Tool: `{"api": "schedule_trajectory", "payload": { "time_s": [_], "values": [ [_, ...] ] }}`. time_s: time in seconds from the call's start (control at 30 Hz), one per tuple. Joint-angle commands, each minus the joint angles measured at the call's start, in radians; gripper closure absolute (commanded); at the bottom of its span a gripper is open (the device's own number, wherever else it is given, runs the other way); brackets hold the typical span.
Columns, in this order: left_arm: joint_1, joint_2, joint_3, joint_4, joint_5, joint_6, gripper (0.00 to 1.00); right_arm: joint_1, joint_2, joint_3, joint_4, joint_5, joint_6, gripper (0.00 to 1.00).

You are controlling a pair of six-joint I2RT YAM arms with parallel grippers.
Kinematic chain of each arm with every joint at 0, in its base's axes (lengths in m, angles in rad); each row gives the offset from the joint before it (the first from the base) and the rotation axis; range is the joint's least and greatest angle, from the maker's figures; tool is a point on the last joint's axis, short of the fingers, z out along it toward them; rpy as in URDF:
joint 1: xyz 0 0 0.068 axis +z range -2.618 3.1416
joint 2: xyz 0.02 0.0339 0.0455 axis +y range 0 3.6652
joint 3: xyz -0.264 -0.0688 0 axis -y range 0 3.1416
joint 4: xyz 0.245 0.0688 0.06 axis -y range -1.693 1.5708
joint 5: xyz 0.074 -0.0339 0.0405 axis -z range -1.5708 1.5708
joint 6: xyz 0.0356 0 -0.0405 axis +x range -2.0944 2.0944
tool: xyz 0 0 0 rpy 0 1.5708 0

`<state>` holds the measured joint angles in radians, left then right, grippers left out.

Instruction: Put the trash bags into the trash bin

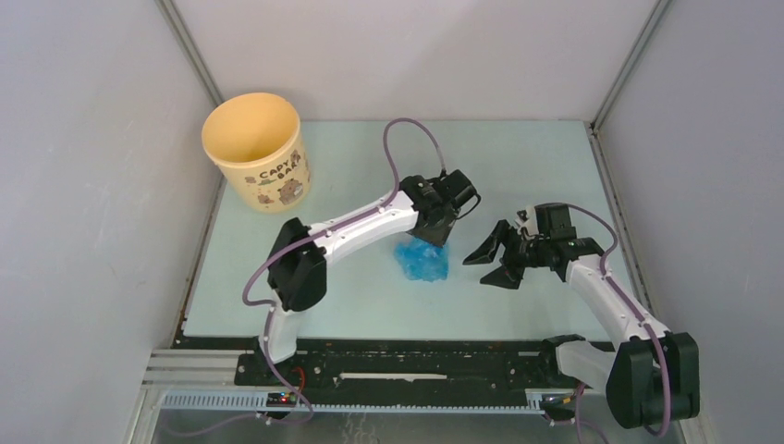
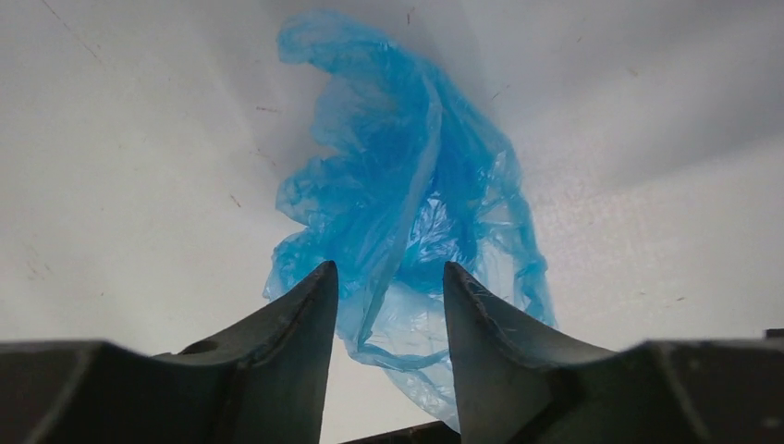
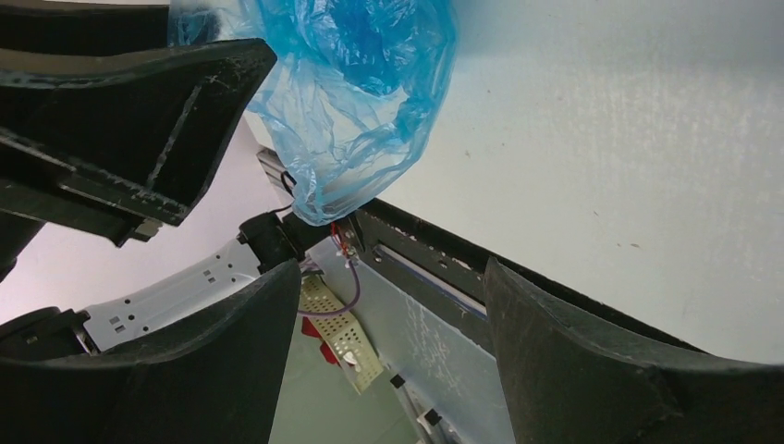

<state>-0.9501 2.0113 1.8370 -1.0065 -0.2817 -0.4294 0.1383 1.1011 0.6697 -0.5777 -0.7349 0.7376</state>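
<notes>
A crumpled blue trash bag [image 1: 422, 263] lies on the pale table a little right of the middle. My left gripper [image 1: 430, 239] hangs just over its far edge. In the left wrist view the left gripper [image 2: 388, 268] is open, its two dark fingers apart, with the trash bag [image 2: 407, 166] spread on the table beyond and below them. My right gripper [image 1: 475, 272] stands open to the right of the bag, pointing at it, with nothing between its fingers [image 3: 393, 268]. The trash bag [image 3: 361, 83] shows at the top of the right wrist view. The tan-yellow trash bin [image 1: 273, 176] stands upright at the far left corner.
Grey walls close in the table on the left, back and right. A black rail [image 1: 407, 356] runs along the near edge between the arm bases. The left arm's purple cable [image 1: 407, 129] loops above its wrist.
</notes>
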Motion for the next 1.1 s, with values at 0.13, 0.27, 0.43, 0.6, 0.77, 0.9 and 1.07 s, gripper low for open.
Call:
{"api": "schedule_trajectory", "payload": {
  "time_s": [0.13, 0.27, 0.43, 0.6, 0.77, 0.9, 1.07],
  "values": [
    [-0.018, 0.020, 0.089, -0.089, -0.069, 0.029, 0.83, -0.020, -0.005, 0.001, -0.037, -0.013, -0.060, 0.19],
    [-0.014, -0.049, 0.083, -0.100, -0.101, 0.025, 1.00, -0.017, 0.022, 0.001, -0.016, -0.033, -0.059, 0.18],
    [0.023, -0.251, -0.061, 0.055, 0.013, -0.024, 1.00, 0.021, 0.064, 0.001, 0.080, -0.073, 0.021, 0.17],
    [0.092, -0.467, -0.346, 0.361, 0.181, -0.149, 1.00, 0.098, 0.113, 0.001, 0.201, -0.112, 0.164, 0.18],
    [0.138, -0.542, -0.489, 0.486, 0.274, -0.222, 1.00, 0.090, 0.105, 0.001, 0.217, -0.104, 0.252, 0.17],
    [0.140, -0.573, -0.535, 0.542, 0.307, -0.240, 1.00, 0.072, 0.068, 0.001, 0.263, -0.111, 0.339, 0.17],
    [0.146, -0.575, -0.534, 0.552, 0.334, -0.289, 1.00, 0.134, 0.058, -0.010, 0.376, -0.100, 0.521, 0.18]
  ]
}}
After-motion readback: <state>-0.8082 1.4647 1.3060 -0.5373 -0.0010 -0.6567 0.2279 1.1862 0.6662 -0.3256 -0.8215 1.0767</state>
